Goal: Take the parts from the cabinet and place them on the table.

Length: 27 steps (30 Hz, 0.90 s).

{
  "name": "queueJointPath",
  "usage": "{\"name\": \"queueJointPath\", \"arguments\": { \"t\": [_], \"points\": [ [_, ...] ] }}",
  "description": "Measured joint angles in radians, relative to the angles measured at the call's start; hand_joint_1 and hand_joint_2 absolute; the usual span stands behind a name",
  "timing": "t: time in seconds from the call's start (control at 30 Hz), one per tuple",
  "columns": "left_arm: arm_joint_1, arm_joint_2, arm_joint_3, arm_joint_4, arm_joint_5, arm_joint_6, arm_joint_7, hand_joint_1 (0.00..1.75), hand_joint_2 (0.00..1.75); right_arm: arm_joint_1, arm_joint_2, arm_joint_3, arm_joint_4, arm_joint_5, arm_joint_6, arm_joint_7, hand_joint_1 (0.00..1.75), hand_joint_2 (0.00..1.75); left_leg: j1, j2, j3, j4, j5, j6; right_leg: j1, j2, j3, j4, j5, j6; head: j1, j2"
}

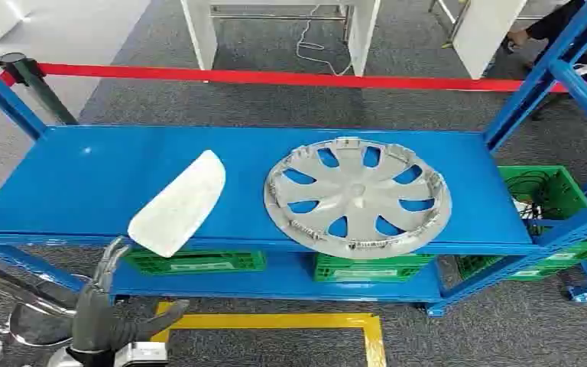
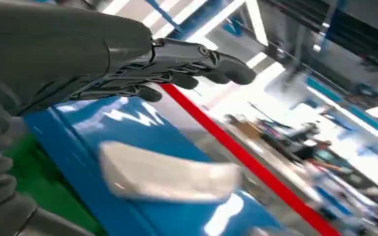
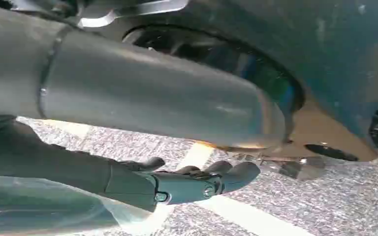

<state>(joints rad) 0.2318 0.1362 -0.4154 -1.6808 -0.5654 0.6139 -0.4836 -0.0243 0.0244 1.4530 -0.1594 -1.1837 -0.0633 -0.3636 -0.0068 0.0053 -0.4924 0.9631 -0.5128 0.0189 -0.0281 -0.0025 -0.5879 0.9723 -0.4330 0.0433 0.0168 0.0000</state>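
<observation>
White plastic cover part (image 1: 177, 202) is laid flat on the top shelf (image 1: 84, 176) of the blue rack, its near end hanging slightly past the front lip, so a grasp from the front edge looks feasible. Beside it, well apart, the grey hubcap (image 1: 358, 196) is seated face-down, also reaching the front edge. Left hand (image 1: 111, 310) is raised below and just in front of the white part, fingers spread, nothing held; likely staged for the first pick. Right hand (image 3: 187, 184) is hung low over the carpet, fingers loosely extended, empty. Open shelf is left around both parts; rack uprights and red barrier tape (image 1: 275, 76) bound the reach. Green crates (image 1: 195, 261) sit underneath.
</observation>
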Motion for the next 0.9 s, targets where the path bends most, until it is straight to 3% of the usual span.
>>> {"name": "queueJointPath", "arguments": {
  "t": [0.07,0.2,0.9],
  "points": [
    [0.009,0.000,0.034,0.016,-0.032,0.056,0.058,0.00,1.75,0.004,-0.004,0.000,0.003,0.000,0.012,-0.013,0.00,0.00,0.000,0.000,0.000,0.000,0.000,0.000,0.000,0.000,0.000,0.000,0.000,0.000,0.000,0.000],
    [0.012,0.000,0.090,0.052,-0.042,0.080,0.075,0.00,1.75,0.008,-0.009,0.000,0.006,0.003,0.018,-0.016,0.00,0.00,0.000,0.000,0.000,0.000,0.000,0.000,0.000,0.000,0.000,0.000,0.000,0.000,0.000,0.000],
    [-0.080,0.001,0.163,0.236,-0.058,0.022,0.089,0.00,1.75,0.002,-0.034,0.019,0.006,0.040,0.030,-0.006,0.00,0.00,0.000,0.000,-0.001,0.000,0.000,0.000,0.000,0.000,-0.001,0.000,0.000,0.000,0.000,0.000]
  ]
}}
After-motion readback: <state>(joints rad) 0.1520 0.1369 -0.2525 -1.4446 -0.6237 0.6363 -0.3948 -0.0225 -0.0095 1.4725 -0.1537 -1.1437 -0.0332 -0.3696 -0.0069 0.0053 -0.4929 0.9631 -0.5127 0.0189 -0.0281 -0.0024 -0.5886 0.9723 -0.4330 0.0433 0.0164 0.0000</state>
